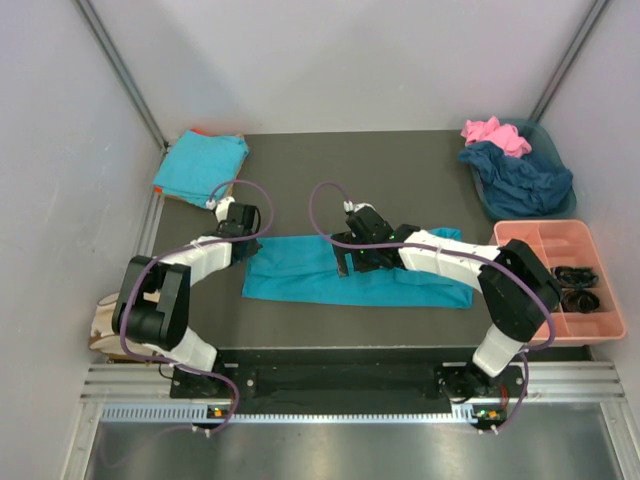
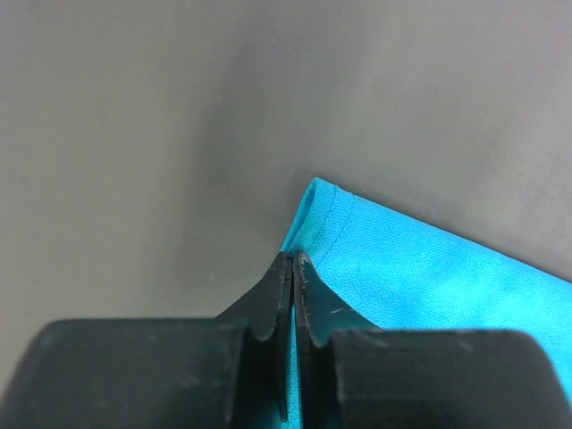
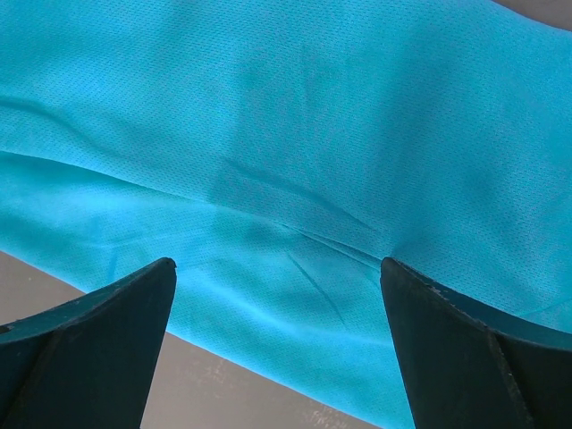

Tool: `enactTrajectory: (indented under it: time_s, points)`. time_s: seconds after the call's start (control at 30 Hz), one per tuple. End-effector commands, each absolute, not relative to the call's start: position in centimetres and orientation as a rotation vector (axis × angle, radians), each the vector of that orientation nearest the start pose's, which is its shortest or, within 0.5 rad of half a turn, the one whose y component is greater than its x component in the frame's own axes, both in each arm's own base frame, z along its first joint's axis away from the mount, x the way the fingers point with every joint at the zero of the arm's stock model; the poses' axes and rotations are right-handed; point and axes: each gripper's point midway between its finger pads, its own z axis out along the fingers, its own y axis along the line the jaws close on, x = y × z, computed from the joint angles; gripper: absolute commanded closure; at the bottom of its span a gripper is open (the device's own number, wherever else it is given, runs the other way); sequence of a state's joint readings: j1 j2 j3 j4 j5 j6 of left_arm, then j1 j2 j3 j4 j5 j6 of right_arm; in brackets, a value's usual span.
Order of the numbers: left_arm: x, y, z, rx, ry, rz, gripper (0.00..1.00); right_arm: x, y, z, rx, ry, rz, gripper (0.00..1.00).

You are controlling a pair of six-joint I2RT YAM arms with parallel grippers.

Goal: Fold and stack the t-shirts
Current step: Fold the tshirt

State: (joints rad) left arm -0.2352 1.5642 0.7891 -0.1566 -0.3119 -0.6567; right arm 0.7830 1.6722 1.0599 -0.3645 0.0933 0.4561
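A turquoise t-shirt (image 1: 300,275) lies folded into a long strip across the middle of the dark table. My left gripper (image 1: 246,243) sits at the strip's far left corner. In the left wrist view its jaws (image 2: 295,260) are shut on the hemmed edge of that t-shirt (image 2: 429,286), a sliver of teal showing between them. My right gripper (image 1: 348,264) hovers over the strip's middle, open wide; the right wrist view shows teal cloth (image 3: 286,134) and a bit of the table under its gripper (image 3: 278,264). A second turquoise t-shirt (image 1: 200,165) lies folded at the back left.
A pink t-shirt (image 1: 495,131) and a navy one (image 1: 525,180) are heaped in a teal basket (image 1: 553,148) at the back right. A pink compartment tray (image 1: 545,238) with black items stands at the right edge. A tan object (image 1: 100,325) lies off the table's left side.
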Motion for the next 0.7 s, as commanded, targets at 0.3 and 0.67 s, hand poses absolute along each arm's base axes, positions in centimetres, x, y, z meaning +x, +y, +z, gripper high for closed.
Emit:
enactTrajectory:
  time_s: [0.3, 0.67]
  points:
    - [38.3, -3.9, 6.5, -0.633, 2.211, 0.08, 1.0, 27.8, 27.9, 5.8, -0.373, 2.551, 0.367, 0.04]
    - [39.7, -3.1, 6.7, -0.637, 2.178, 0.151, 1.0, 27.7, 27.6, 6.0, -0.381, 2.55, 0.349, 0.04]
